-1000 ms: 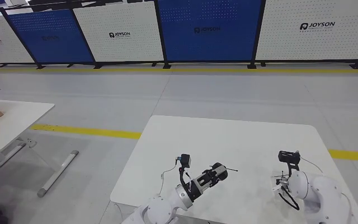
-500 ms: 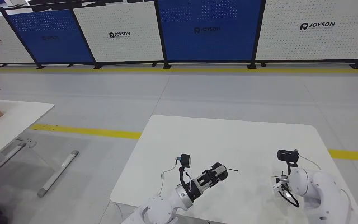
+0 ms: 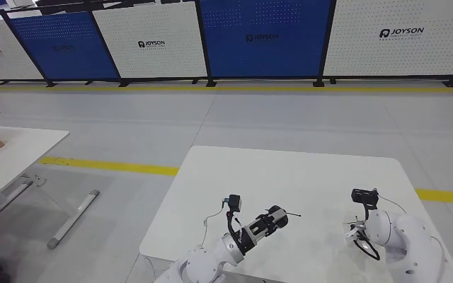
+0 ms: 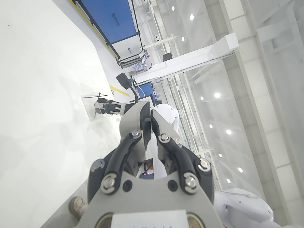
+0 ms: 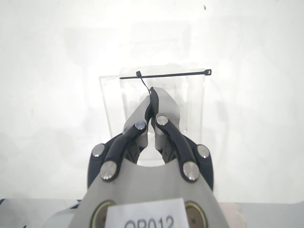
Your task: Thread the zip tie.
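My right gripper point(image 5: 154, 93) is shut on the strap of a black zip tie whose head point(image 5: 138, 74) sits on a second black zip tie point(image 5: 171, 74). That second tie lies across the top edge of a clear acrylic stand point(image 5: 194, 100), with its tip just past the held head. In the top view the right gripper point(image 3: 352, 230) is near the table's right front. My left gripper point(image 4: 150, 106) is shut, hanging above the table's front middle point(image 3: 282, 214), with a thin black zip tie between its pads. From the left wrist view, the stand point(image 4: 89, 110) and right gripper point(image 4: 101, 104) are seen farther off.
The white table point(image 3: 283, 177) is bare apart from the stand and a small dark speck point(image 5: 204, 7). Beyond the table lies open grey floor with a yellow line point(image 3: 106, 166) and a row of blue and white panels point(image 3: 265, 39).
The right arm's wrist shifted very slightly over the stand. The left arm has stayed where it was.
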